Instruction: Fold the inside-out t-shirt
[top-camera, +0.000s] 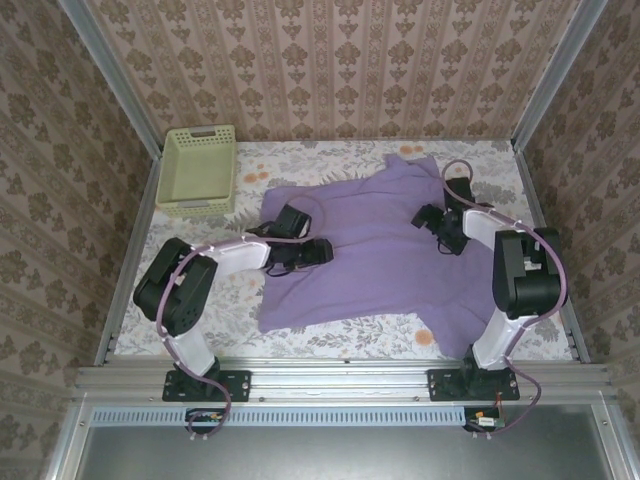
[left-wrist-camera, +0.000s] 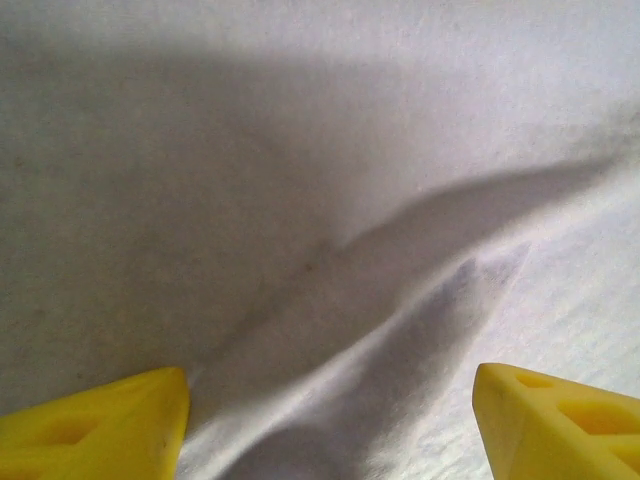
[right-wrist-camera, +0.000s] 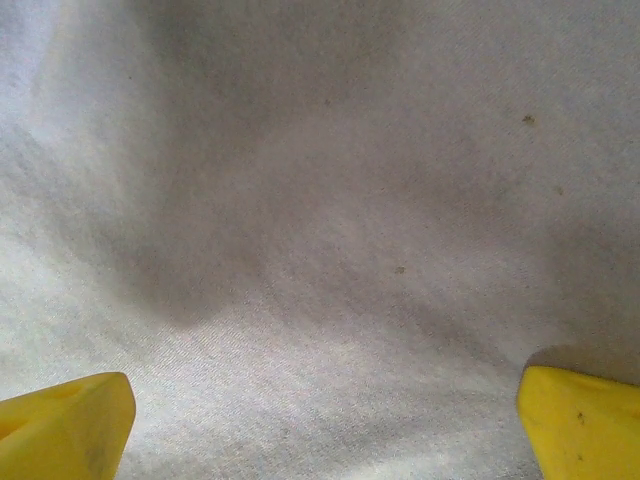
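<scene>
Spread wide, the left gripper (top-camera: 318, 252) holds its yellow fingertips (left-wrist-camera: 110, 425) apart over a soft ridge of cloth near the left edge of the inside-out t-shirt (top-camera: 380, 255). The right gripper (top-camera: 432, 226) is likewise wide open above smoother fabric toward the shirt's right side. The lavender shirt lies spread out and slightly rumpled across the middle of the floral-covered table (top-camera: 330, 160), with a pale green basket (top-camera: 198, 172) well apart at the far left corner.

basket (top-camera: 198, 171) stands far-left (off the t-shirt (top-camera: 375, 255)); floral table (top-camera: 500, 165) around the shirt lies bare.
</scene>
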